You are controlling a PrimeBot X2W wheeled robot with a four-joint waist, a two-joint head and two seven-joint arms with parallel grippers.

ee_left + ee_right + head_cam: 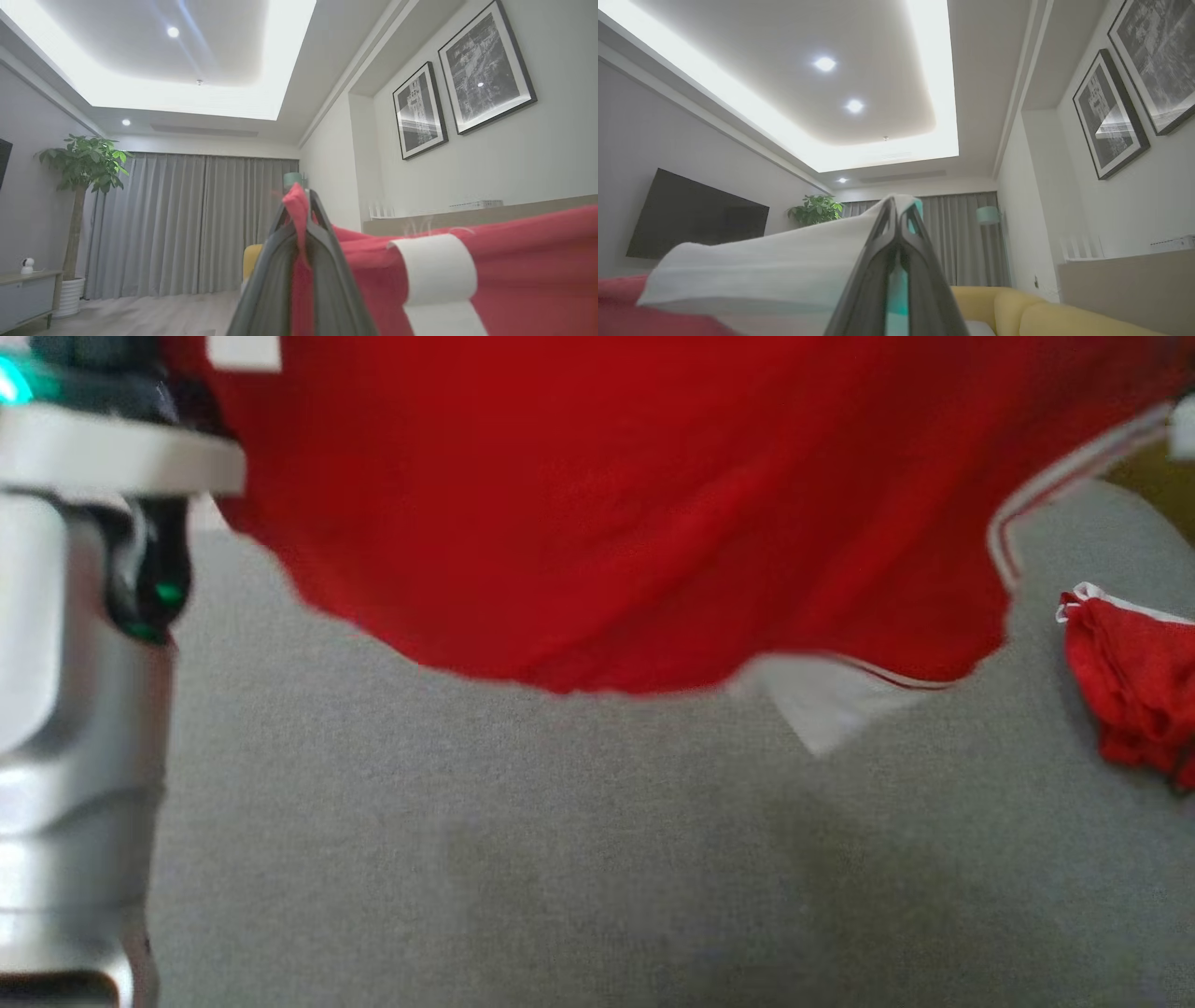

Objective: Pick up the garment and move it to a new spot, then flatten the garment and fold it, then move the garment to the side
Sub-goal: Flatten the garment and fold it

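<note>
The red cloth garment with white bands (pixel 607 523) looks soft and light, sagging between the left gripper (pixel 299 207) and the right gripper (pixel 898 212), both pinching its upper edge.

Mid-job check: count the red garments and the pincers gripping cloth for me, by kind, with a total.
Red garments: 2, the held-up garment and a crumpled bundle lying on the grey surface.
Pincers shut on the held-up garment: 2, the left pincer and the right pincer.
Total: 4.
</note>
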